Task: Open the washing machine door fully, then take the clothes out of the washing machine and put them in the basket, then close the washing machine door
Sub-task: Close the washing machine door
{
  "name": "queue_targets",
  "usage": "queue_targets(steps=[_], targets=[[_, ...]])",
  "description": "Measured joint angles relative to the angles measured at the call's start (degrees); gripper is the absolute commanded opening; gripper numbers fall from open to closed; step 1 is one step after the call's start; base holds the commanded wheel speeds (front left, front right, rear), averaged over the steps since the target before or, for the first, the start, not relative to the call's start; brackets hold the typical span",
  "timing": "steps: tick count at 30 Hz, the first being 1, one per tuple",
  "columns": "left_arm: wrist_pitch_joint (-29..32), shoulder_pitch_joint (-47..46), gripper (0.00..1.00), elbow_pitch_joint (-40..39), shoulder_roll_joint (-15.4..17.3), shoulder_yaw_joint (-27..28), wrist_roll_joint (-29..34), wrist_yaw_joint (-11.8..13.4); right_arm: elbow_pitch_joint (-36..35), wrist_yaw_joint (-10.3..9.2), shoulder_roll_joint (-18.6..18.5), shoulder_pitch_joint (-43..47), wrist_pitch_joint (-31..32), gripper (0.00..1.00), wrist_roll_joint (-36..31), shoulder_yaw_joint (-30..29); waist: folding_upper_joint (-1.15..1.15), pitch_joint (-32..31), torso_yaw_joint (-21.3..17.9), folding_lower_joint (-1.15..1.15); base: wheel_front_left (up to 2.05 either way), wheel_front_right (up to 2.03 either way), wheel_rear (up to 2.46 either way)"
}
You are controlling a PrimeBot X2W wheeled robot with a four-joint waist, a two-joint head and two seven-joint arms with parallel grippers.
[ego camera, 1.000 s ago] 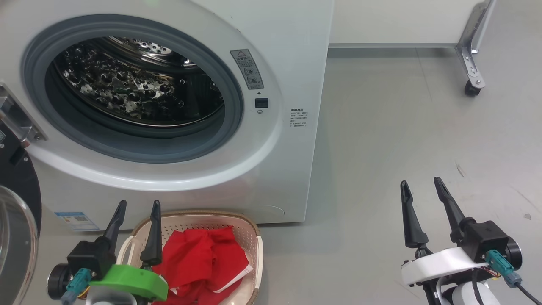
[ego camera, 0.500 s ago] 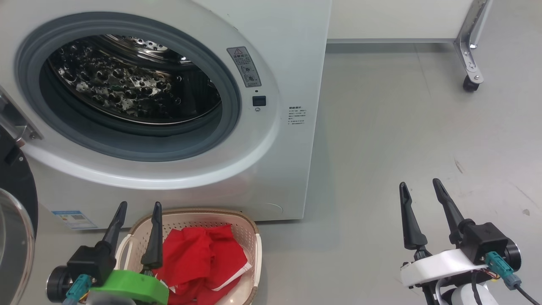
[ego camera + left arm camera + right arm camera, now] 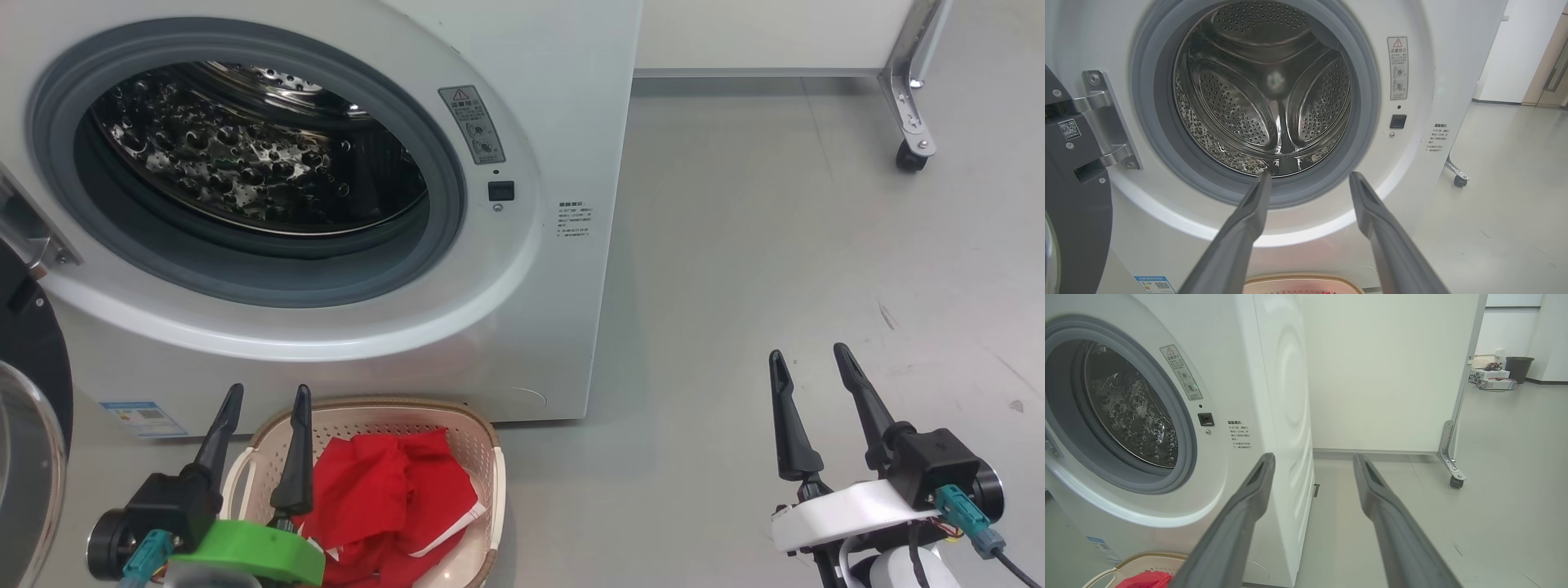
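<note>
The washing machine door [image 3: 33,351], judged rigid and heavy, is best pushed at its black rim. The jaws of the left gripper [image 3: 269,390] and right gripper [image 3: 808,351] are spread apart, empty.

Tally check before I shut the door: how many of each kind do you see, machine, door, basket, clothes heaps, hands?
Washing machine: 1
Washing machine door, open: 1
Basket: 1
Red clothes heap, in the basket: 1
Hands: 2, left hand and right hand, both open
Total: 6
</note>
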Motion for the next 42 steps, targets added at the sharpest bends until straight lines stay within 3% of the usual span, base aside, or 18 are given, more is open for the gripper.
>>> queue_targets(steps=[19,42], targets=[[0.00,0.83,1.00,-0.34,-0.01,0.01,0.00,0.00,0.05,0.35,0.07,0.00,0.00,1.00,-0.15,-0.16,0.00,0.11,0.30,0.00,-0.40,0.40,0.00],[0.00,0.85,1.00,-1.53,-0.04,0.62,0.45,0.00,0.19,0.37,0.14,0.00,0.00,1.00,-0.37,-0.44,0.00,0.17,0.22,0.00,-1.11,1.11,0.00]])
